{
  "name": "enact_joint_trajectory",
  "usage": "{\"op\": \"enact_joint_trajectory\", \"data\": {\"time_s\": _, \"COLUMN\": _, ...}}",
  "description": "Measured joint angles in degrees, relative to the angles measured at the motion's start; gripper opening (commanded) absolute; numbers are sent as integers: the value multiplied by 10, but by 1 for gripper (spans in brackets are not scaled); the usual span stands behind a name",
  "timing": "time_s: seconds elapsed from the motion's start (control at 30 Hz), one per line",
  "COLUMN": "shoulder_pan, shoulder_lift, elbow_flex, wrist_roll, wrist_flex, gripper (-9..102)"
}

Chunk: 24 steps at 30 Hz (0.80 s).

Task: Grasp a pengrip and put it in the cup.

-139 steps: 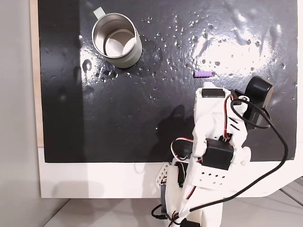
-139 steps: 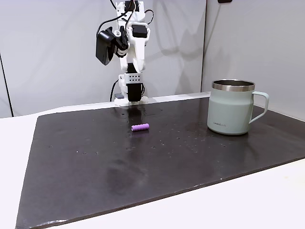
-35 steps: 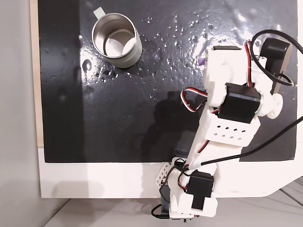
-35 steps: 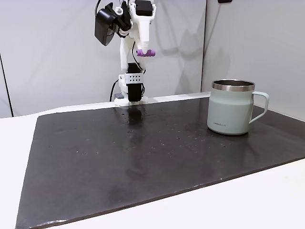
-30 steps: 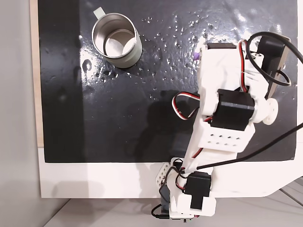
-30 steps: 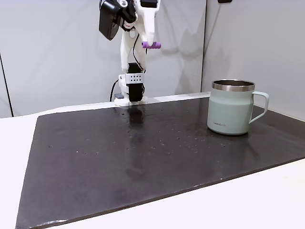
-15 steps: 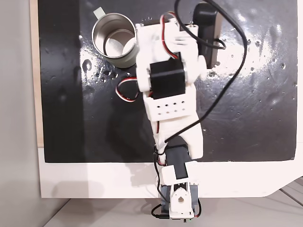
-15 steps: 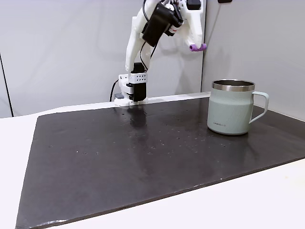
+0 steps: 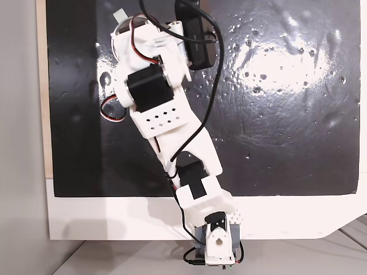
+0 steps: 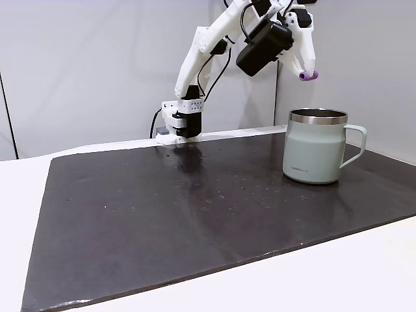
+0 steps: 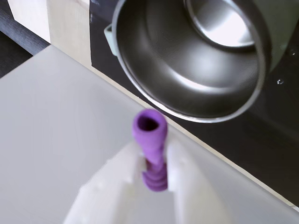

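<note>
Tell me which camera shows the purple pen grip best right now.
The wrist view: the pen grip sits close up, clamped between the claw fingers, its hollow end facing the camera just short of the cup. In a fixed view from the side it is a small purple speck above the cup.

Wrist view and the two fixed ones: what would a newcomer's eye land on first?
The purple pengrip, pinched in the white hand, fills the wrist view with its hollow end facing the camera. Beyond it gapes the cup, shiny inside. In a fixed view the hand holds the pengrip high above the cup.
</note>
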Motion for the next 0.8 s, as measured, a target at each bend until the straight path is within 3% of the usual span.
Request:
{"op": "enact_joint_trajectory", "data": {"time_s": 0.13, "shoulder_pan": -11, "shoulder_lift": 0, "elbow_flex": 0, "wrist_roll": 3, "wrist_flex": -2, "gripper": 3}}
{"op": "enact_joint_trajectory", "data": {"time_s": 0.27, "shoulder_pan": -8, "shoulder_lift": 0, "elbow_flex": 0, "wrist_roll": 3, "wrist_flex": -2, "gripper": 30}}
{"op": "enact_joint_trajectory", "data": {"time_s": 0.37, "shoulder_pan": -8, "shoulder_lift": 0, "elbow_flex": -4, "wrist_roll": 3, "wrist_flex": -2, "gripper": 39}}
{"op": "enact_joint_trajectory", "data": {"time_s": 0.8, "shoulder_pan": -10, "shoulder_lift": 0, "elbow_flex": -5, "wrist_roll": 3, "wrist_flex": -2, "gripper": 40}}
